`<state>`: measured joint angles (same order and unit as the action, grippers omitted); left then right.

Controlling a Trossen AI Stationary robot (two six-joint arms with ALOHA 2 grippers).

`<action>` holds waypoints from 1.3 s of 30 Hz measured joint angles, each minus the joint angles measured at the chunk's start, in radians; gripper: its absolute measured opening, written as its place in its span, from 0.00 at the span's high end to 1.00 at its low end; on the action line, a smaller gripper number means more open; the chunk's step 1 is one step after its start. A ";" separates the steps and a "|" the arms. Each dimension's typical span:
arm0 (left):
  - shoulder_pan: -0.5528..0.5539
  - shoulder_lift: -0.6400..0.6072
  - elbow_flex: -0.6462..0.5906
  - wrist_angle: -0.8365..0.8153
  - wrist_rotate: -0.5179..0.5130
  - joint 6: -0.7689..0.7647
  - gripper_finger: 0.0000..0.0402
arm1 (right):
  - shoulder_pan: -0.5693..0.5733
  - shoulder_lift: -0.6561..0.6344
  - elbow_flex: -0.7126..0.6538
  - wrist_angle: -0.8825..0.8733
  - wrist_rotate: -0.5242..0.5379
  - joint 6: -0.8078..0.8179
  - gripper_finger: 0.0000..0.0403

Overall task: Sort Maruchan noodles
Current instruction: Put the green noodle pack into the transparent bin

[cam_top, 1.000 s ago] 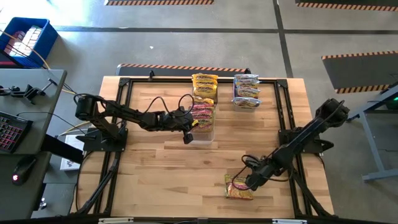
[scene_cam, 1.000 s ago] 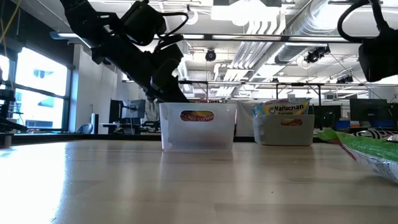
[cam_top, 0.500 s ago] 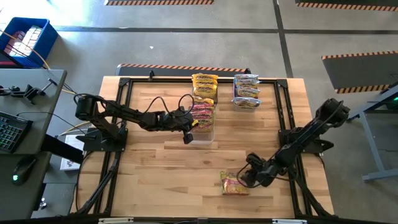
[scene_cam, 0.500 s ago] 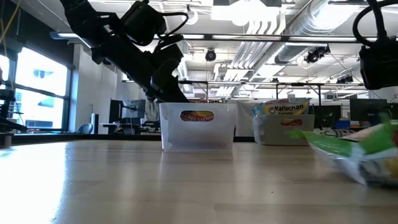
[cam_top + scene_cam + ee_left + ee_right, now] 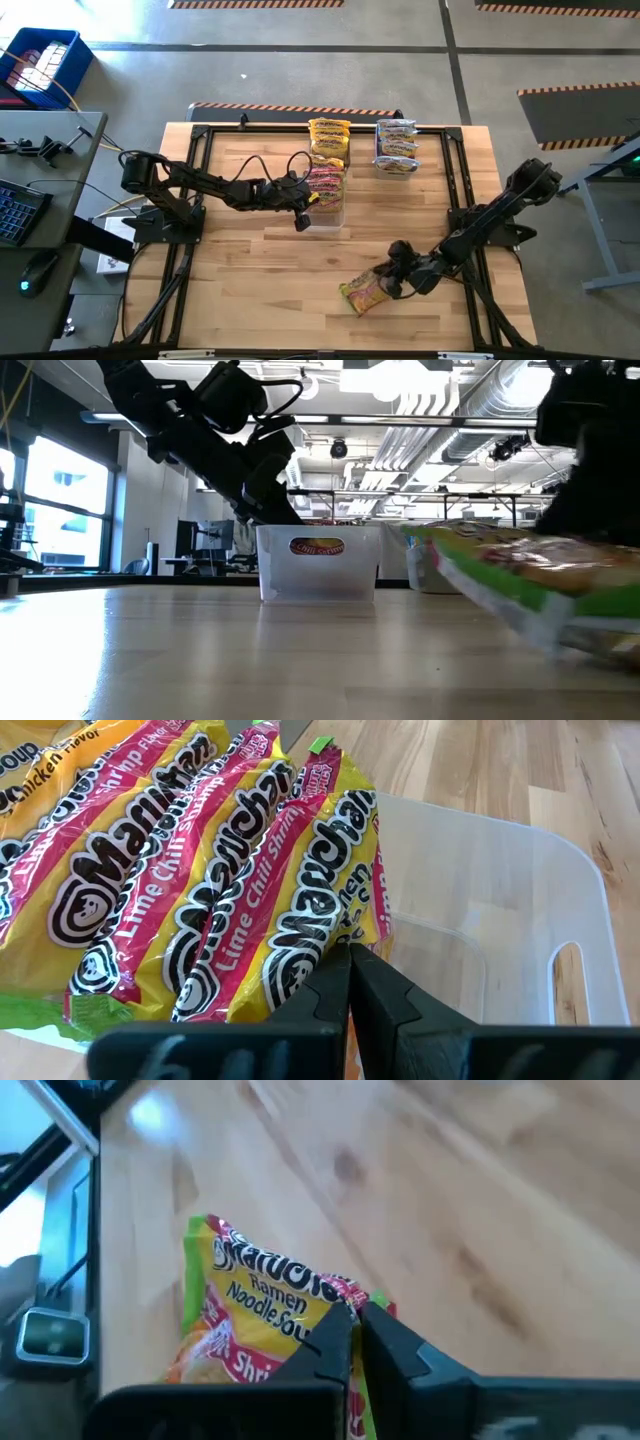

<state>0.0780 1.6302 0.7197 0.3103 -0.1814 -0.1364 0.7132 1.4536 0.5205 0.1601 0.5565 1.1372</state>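
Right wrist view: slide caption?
Right gripper shut on a green-edged Maruchan packet, above the wooden table.

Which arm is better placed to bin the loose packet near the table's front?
Right: the right gripper is already shut on the loose packet. The left gripper is at the clear bin.

- A light butcher-block wooden table [image 5: 250,260] with a black metal frame [image 5: 200,135] running round its edges.
- A clear plastic rectangular bin [image 5: 318,563] with a cut-out handle stands at the table's middle; a second clear plastic bin [image 5: 397,165] sits near the far edge, to its right.
- A blue plastic crate [image 5: 42,62] rests on the grey concrete floor, beyond the table's far left corner.
- A dark side desk [image 5: 45,190] left of the table carries a black keyboard [image 5: 17,212] and a black mouse [image 5: 38,272].
- Black-and-orange striped hazard tape [image 5: 290,107] marks the floor behind the table.
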 joint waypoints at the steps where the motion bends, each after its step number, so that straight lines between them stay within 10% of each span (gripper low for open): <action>1: 0.000 0.000 0.000 0.000 0.000 0.000 1.00 | -0.009 0.000 0.000 0.012 0.014 -0.027 1.00; 27: 0.000 -0.008 0.000 0.017 0.001 -0.011 0.92 | -0.346 -0.002 0.002 0.621 0.019 -0.905 1.00; 34: 0.000 -0.008 0.000 0.004 0.000 -0.010 0.98 | -0.459 -0.023 0.002 0.371 -0.253 -0.617 0.96; 39: 0.000 -0.008 0.000 0.001 0.000 -0.010 1.00 | -0.511 -0.025 0.002 0.119 -0.337 -0.467 0.75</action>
<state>0.0780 1.6218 0.7193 0.3115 -0.1814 -0.1459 0.2021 1.4288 0.5224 0.2792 0.2196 0.6704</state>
